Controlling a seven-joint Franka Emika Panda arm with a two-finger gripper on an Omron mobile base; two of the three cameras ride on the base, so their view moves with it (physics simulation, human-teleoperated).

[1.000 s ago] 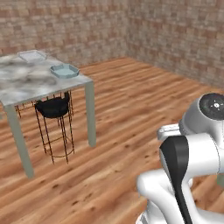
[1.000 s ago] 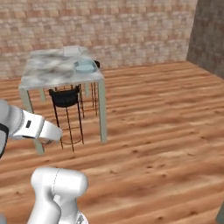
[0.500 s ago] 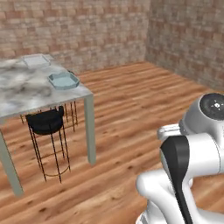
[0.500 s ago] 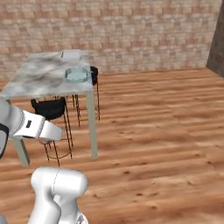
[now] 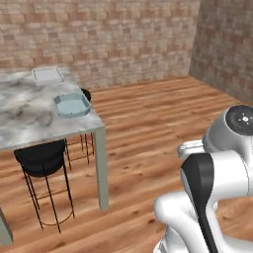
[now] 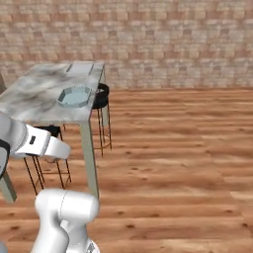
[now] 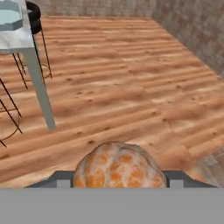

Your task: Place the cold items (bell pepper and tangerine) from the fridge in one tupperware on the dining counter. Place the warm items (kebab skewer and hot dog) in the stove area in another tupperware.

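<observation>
In the hand view a peeled-looking orange tangerine (image 7: 118, 166) sits right between the fingertips, and my gripper (image 7: 118, 183) is shut on it above the wooden floor. On the marble dining counter (image 5: 24, 118) lies a pale blue eight-sided tupperware (image 5: 71, 105), empty, near the counter's corner. It also shows in the right base view (image 6: 75, 96) and at the hand view's top left (image 7: 8, 15). A second, flat clear tupperware (image 5: 48, 74) rests farther back on the counter. The bell pepper, kebab skewer and hot dog are out of view.
Black wire-legged stools (image 5: 42, 158) stand under and beside the counter (image 6: 101, 94). The counter's grey leg (image 7: 39, 87) stands at the hand view's left. Brick walls (image 5: 123, 39) close the room behind and to the right. Wooden floor (image 6: 173, 148) stretches to the right.
The whole picture has shifted in both base views: the base has moved, and the counter now looks larger and nearer. The arm's pose looks the same.
</observation>
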